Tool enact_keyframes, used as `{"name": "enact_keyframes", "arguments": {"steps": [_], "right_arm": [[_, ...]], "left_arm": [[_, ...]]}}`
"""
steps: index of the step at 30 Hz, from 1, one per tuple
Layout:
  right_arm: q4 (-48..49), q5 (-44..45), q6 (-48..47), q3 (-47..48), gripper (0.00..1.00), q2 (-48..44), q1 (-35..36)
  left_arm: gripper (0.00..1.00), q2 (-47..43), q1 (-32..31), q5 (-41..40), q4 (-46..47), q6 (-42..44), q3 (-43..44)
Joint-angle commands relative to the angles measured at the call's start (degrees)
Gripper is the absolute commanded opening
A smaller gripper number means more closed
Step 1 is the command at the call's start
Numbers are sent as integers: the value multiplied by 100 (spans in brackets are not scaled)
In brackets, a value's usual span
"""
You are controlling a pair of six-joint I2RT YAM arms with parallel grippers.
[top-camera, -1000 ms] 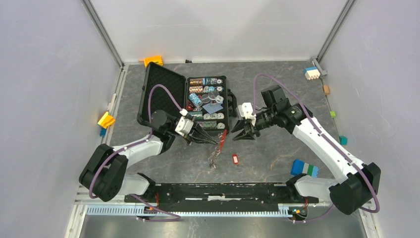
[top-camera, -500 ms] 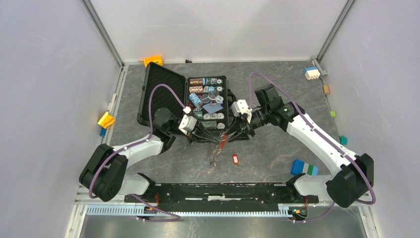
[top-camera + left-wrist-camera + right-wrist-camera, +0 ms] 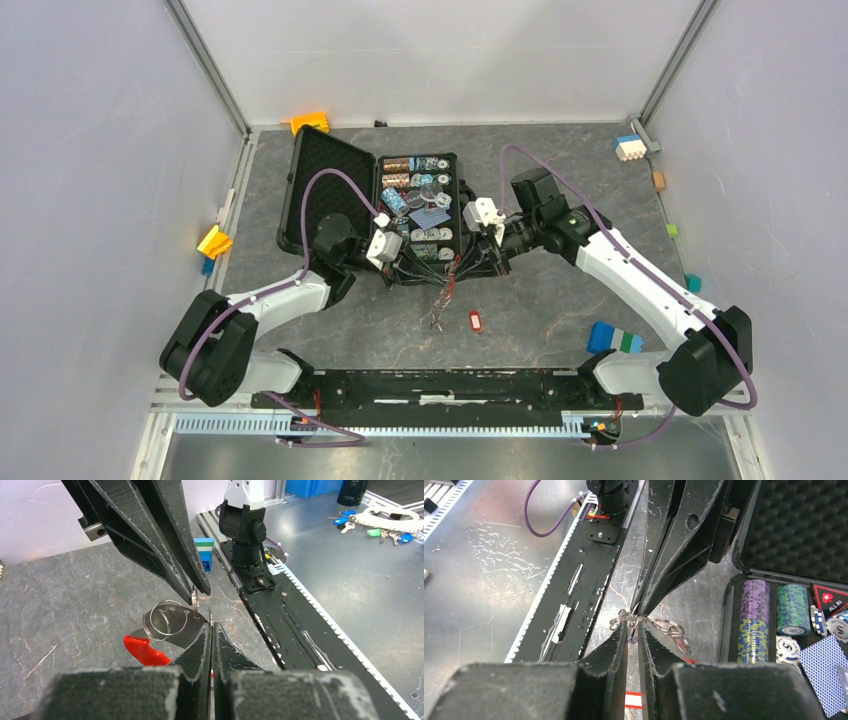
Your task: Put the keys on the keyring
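Note:
The keyring [image 3: 447, 283] hangs between both grippers just in front of the case, its silvery rings [image 3: 165, 620] side by side. Its red tag [image 3: 142, 649] and chain [image 3: 434, 316] dangle below. My left gripper [image 3: 211, 626] is shut on the thin wire of one ring. My right gripper [image 3: 634, 627] meets it tip to tip from the other side, its fingers nearly together with ring wire [image 3: 625, 620] pinched at the tips. A speck of blue shows between those fingers; I cannot tell what it is. One red key [image 3: 475, 321] tag lies loose on the table.
An open black case [image 3: 322, 185] holding poker chips [image 3: 754, 617] and cards stands right behind the grippers. A blue-green block [image 3: 613, 340] lies near the right arm's base. Small coloured blocks [image 3: 213, 242] sit along the edges. A black rail [image 3: 440, 385] spans the near edge.
The right gripper has moved left onto the keyring and its jaws have narrowed round the wire. The left gripper stayed shut and shifted slightly back toward the case with the ring.

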Motion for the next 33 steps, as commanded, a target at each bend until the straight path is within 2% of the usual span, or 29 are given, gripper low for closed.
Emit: {"name": "enact_keyframes", "arguments": {"steps": [1, 4, 9, 10, 14, 17, 20, 27, 33], "right_arm": [[270, 26, 247, 9, 13, 65, 36], [312, 237, 303, 17, 0, 30, 37], [384, 734, 421, 97, 0, -83, 36], [422, 866, 463, 116, 0, -114, 36], [448, 1297, 531, 217, 0, -207, 94], [400, 1520, 528, 234, 0, -241, 157], [402, 1624, 526, 198, 0, -272, 203], [478, 1606, 574, 206, 0, -274, 211], [569, 1663, 681, 173, 0, -275, 211]], "left_arm": [[2, -94, -33, -112, -171, 485, 220], [2, -121, -33, -124, -287, 569, 221], [2, -164, -33, -132, -744, 916, 270], [5, -179, -34, -132, -996, 1048, 327], [37, -270, -31, -297, -2609, 1956, 768], [48, -287, -33, -723, -4512, 3062, 1339], [48, -271, -43, -1101, -5811, 3763, 1789], [36, -310, -155, -1489, -5757, 3592, 1901], [35, -254, -303, -1482, -5616, 3495, 1936]]}}
